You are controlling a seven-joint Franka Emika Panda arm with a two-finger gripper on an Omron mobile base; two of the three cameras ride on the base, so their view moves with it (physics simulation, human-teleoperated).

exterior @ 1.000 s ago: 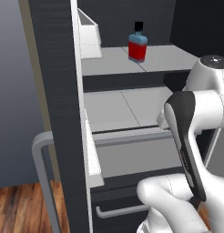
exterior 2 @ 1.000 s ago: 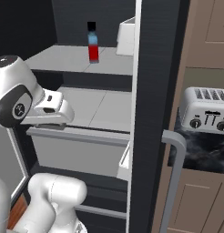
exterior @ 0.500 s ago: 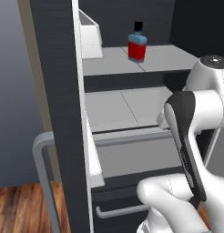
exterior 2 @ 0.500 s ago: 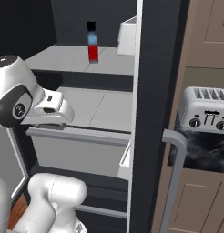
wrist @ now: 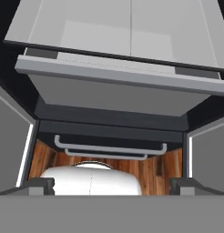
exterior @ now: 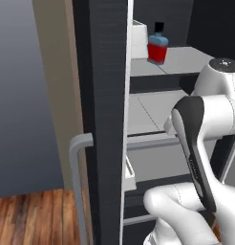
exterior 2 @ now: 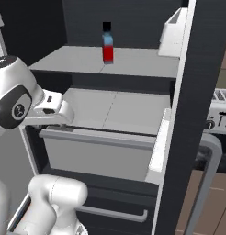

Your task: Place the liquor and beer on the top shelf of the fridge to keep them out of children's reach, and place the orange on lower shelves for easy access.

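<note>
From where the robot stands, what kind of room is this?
Most likely a home kitchen, computer-rendered. An open black fridge stands in front, with pale-grey shelves and a red-and-blue liquor bottle on the top shelf. A toaster sits to the right, and the floor is wood plank.

top shelf [exterior 2: 142,64] | liquor [exterior 2: 107,43] upright on it | lower shelves [exterior 2: 128,110] bare

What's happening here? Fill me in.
A white robot arm faces the open fridge. The liquor already stands upright on the top shelf. The lower shelves hold nothing visible. The pincer is open and empty, pointed at the fridge's lower part.
</note>
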